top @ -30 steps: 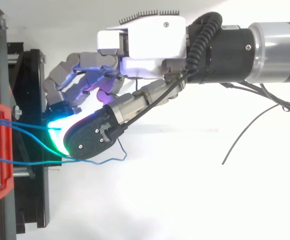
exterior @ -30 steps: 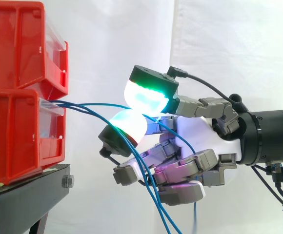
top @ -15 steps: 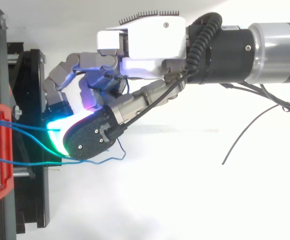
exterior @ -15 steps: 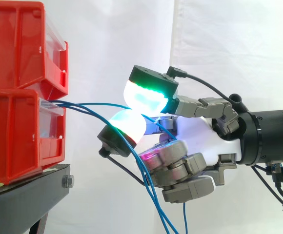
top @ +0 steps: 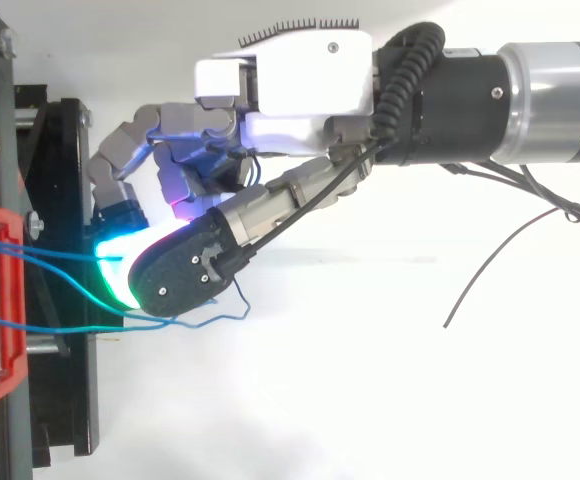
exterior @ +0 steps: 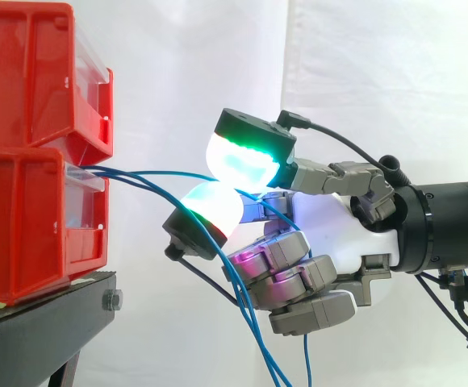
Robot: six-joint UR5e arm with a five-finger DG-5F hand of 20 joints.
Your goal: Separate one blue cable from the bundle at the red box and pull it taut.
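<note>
Side camera sits low, level with the red bins (exterior: 24, 218), looking straight across the work toward the white curtain (exterior: 379, 81). It's in close: bins cropped at the left edge, the hand (exterior: 331, 230) mid-frame, the arm entering from the right, the black stand (exterior: 48, 322) just catching the bottom corner. Up top, the second camera looks straight down, equally near: a bin (top: 12, 360) is a sliver at the left edge, the stand (top: 65, 400) beside it, the arm reaching in from the right. Both cover the same stretch: bin front, stand edge, the blue cables (exterior: 160, 172) running out, and the hand.
</note>
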